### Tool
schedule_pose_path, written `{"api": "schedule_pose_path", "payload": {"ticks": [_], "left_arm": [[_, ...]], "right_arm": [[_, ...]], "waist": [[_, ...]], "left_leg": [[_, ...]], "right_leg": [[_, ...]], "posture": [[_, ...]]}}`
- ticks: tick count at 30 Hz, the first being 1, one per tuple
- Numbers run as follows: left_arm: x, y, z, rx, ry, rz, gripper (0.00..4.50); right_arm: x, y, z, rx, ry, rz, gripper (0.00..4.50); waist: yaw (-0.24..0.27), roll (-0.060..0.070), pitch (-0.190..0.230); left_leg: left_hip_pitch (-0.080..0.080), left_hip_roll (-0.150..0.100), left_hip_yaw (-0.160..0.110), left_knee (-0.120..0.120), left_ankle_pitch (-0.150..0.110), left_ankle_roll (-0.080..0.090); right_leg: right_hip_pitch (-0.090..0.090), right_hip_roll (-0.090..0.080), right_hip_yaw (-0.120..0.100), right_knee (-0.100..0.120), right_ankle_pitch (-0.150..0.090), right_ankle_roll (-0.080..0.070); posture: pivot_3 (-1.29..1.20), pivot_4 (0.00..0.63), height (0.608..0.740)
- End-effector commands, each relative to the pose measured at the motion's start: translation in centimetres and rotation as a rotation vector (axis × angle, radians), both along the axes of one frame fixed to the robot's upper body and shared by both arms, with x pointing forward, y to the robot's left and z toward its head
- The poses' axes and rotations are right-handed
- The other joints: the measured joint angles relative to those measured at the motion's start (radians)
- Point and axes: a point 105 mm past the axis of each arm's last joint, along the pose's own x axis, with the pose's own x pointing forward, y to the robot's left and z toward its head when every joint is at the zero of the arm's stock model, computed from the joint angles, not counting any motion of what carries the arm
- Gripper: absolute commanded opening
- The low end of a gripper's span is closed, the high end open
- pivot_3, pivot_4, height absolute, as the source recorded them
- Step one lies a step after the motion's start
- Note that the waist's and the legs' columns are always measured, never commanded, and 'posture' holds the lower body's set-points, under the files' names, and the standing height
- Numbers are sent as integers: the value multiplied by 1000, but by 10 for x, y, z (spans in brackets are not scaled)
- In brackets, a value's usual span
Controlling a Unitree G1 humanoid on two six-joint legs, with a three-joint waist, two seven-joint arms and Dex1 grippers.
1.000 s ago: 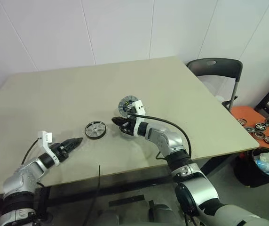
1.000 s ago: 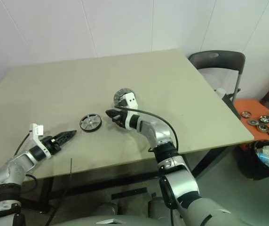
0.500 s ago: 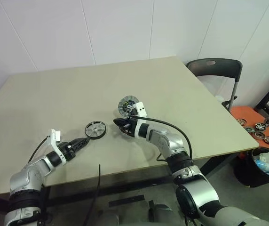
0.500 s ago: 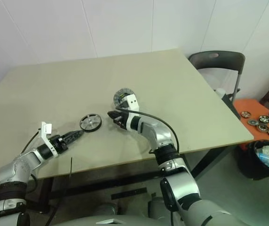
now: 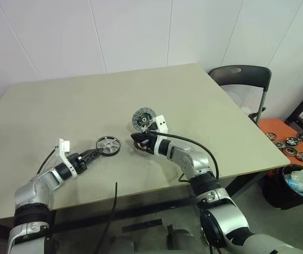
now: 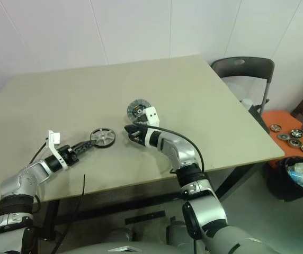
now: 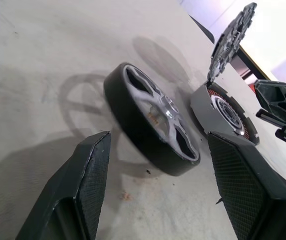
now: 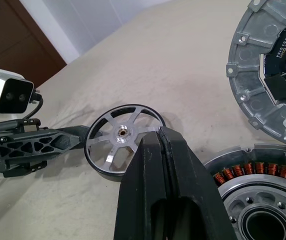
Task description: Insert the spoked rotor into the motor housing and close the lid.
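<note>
The spoked rotor [image 5: 108, 145] lies flat on the table, a silver wheel with a dark rim. My left gripper [image 5: 94, 153] is open just to its left. In the left wrist view its two fingers [image 7: 90, 180] stand on either side of the rotor's [image 7: 153, 120] near edge without gripping it. The motor housing [image 8: 253, 200] with coppery windings sits right of the rotor, and its lid [image 5: 142, 118] stands up, hinged at the far edge. My right gripper [image 5: 136, 140] is shut and empty, hovering over the housing's left edge, pointing at the rotor [image 8: 124, 145].
The table's [image 5: 236, 132] front edge runs close below both arms. A dark chair [image 5: 241, 79] stands at the far right corner. To the right are a raised orange surface with several small wheels [image 5: 292, 145] and a bin [image 5: 300, 185] on the floor.
My left gripper has moved forward and to the right, up to the rotor's rim, staying open. The right gripper and the housing have stayed in place.
</note>
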Motion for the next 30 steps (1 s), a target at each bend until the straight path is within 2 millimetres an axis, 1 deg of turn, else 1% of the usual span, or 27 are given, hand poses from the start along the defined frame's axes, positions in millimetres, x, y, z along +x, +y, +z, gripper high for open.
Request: {"api": "schedule_pose_path", "payload": {"ticks": [1, 7, 12, 13, 14, 15, 16, 17, 19, 23, 26, 30], "left_arm": [[3, -4, 16, -7, -59, -22, 3247], [3, -4, 18, -18, -48, -19, 3247], [7, 9, 6, 10, 8, 37, 3247], [9, 1, 0, 27, 13, 38, 3247], [15, -43, -8, 28, 13, 13, 3247], [18, -78, -11, 33, 26, 14, 3247], [20, -100, -11, 38, 42, 30, 3247], [21, -110, -12, 46, 57, 48, 3247], [23, -112, -13, 64, 67, 72, 3247], [25, -119, -7, 53, 49, 78, 3247], [27, -118, -2, 50, 26, 82, 3247], [29, -117, 0, 55, 14, 84, 3247]], "right_arm": [[2, 4, 18, 23, -64, 5, 17], [2, 5, 18, 22, -66, 1, 17], [2, 4, 17, 18, -66, -3, 17], [2, 4, 17, 18, -65, -4, 17], [2, 4, 17, 17, -65, -5, 17], [2, 3, 16, 16, -64, -6, 17], [2, 3, 16, 15, -64, -7, 17], [2, 3, 16, 14, -64, -8, 17], [2, 3, 16, 12, -63, -9, 17], [1, 2, 15, 9, -64, -11, 17], [2, 2, 15, 10, -61, -14, 17], [1, 3, 14, 12, -57, -16, 17]], "waist": [[0, 0, 0], [0, 0, 0], [0, 0, 0], [-1, 0, 0], [0, 0, 0], [7, 0, -1], [24, 1, -1], [41, 0, -1], [51, -3, -4], [47, -3, -4], [33, -3, -4], [31, -3, -4]], "left_leg": [[0, 0, 0, 0, 0, 0], [0, 0, 0, 0, 0, 0], [0, 0, 0, 0, 0, 0], [0, 0, 0, 0, 0, 0], [0, 0, 0, 0, 0, 0], [0, 0, 0, 0, 0, 0], [0, -1, -1, 1, 0, 0], [0, -3, -2, 2, 0, 0], [-1, -5, 0, 7, -1, 2], [1, -5, 1, 9, -1, 2], [0, -5, 1, 12, -1, 2], [0, -5, 1, 14, -1, 2]], "right_leg": [[0, 0, 0, 0, 0, 0], [0, 0, 0, 0, 0, 0], [0, 0, 0, 0, 0, 0], [0, 0, 0, 0, 0, 0], [0, 0, 0, 0, 0, 0], [0, 0, 0, 0, 0, 0], [2, -1, 0, 0, 0, 0], [3, -4, 0, -1, 0, 0], [4, -4, 0, -2, 2, 4], [6, -1, 0, -1, 2, 4], [7, 1, 0, -1, 2, 4], [8, 1, 0, 0, 2, 4]], "posture": [[0, 0, 740], [0, 0, 740], [0, 0, 740], [0, 0, 740], [0, 0, 740], [0, 0, 740], [0, 0, 740], [0, 0, 740], [0, 0, 740], [0, 0, 740], [0, 0, 740], [0, 0, 740]]}}
